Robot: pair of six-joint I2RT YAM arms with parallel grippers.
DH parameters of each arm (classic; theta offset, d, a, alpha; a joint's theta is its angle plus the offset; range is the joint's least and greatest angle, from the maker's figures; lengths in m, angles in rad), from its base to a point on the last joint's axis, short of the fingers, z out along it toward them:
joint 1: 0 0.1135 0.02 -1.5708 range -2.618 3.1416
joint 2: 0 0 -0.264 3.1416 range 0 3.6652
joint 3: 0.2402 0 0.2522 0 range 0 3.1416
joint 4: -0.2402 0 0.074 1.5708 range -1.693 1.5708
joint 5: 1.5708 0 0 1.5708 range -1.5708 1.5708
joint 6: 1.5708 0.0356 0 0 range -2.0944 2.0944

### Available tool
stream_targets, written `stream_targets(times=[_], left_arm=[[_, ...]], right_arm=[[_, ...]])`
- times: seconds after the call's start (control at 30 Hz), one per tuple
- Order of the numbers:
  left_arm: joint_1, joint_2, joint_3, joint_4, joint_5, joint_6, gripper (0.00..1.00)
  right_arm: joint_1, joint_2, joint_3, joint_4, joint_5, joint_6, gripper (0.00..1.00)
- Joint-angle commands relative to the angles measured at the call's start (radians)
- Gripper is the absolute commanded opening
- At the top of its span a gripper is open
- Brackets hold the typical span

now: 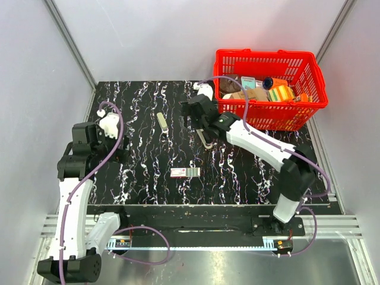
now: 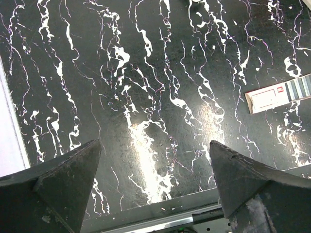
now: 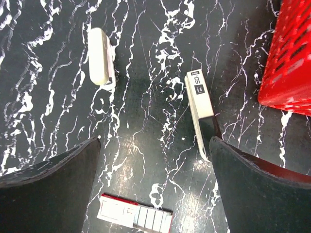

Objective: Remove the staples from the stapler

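Observation:
The stapler [image 3: 198, 99], slim and pale cream, lies flat on the black marbled table [image 1: 142, 166]. Its near end is hidden behind my right gripper's right finger [image 3: 262, 194]. In the top view the stapler [image 1: 206, 141] lies just near of the right arm's wrist. My right gripper [image 3: 155, 160] is open and empty, hovering above the table just left of the stapler, and shows in the top view [image 1: 195, 123]. My left gripper [image 2: 155, 165] is open and empty over the table's near left part, and shows in the top view [image 1: 110, 148].
A small red-and-white box [image 1: 184, 172] lies mid-table; it shows in the right wrist view [image 3: 136, 213] and the left wrist view [image 2: 279, 94]. A pale oblong object [image 3: 101, 63] lies left of the stapler. A red basket [image 1: 309, 65] of goods stands back right.

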Motion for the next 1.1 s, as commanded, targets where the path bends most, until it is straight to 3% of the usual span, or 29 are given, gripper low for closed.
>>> stream_targets(times=[0.0, 0.27, 0.7, 1.07], left_arm=[[0.000, 0.016, -0.010, 0.089, -0.037, -0.032, 0.99], [0.018, 0.113, 0.001, 0.163, -0.051, -0.087, 0.99], [0.175, 0.274, -0.051, 0.275, 0.023, -0.072, 0.99], [0.209, 0.277, -0.137, 0.339, -0.026, -0.051, 0.99]], right_arm=[[0.017, 0.096, 0.115, 0.031, 0.023, -0.066, 0.99], [0.018, 0.363, 0.412, -0.008, -0.026, -0.190, 0.99], [0.018, 0.776, 0.896, -0.105, -0.110, -0.240, 0.97], [0.030, 0.827, 0.899, -0.058, -0.230, -0.178, 0.86]])
